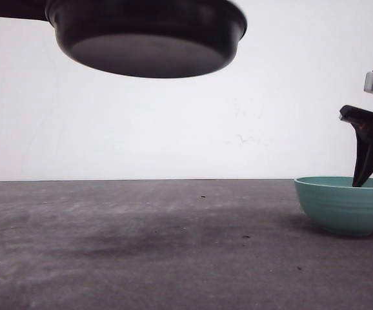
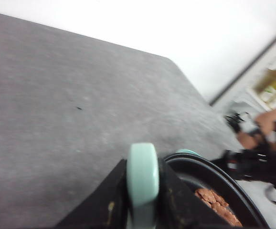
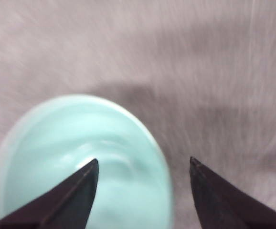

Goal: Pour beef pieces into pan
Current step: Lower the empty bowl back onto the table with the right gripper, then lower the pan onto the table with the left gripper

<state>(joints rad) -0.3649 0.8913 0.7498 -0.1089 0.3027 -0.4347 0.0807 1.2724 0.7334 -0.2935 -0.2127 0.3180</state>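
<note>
A: Start with the left tool. What is it doing?

B: In the left wrist view its dark fingers are clamped on either side of the pale mint-green handle, so it grips the pan by that handle.

A: And where is the pan?

B: Lifted well above the surface. In the front view the pan's black underside hangs at the upper left, with a soft shadow on the grey surface beneath it.

A: The beef pieces?

B: They lie inside the pan. The left wrist view shows a patch of orange-brown beef pieces against its dark floor, near the rim.

A: Now the right tool.

B: The right tool is spread wide, holding nothing. In the right wrist view one fingertip sits over the inside of the teal bowl and the other over the bare surface beside it, so the bowl's rim lies between them. The view is blurred.

A: And from the front?

B: The right tool points down into the bowl, which stands on the surface at the far right, well apart from the pan. I cannot tell whether a fingertip touches it.
</note>
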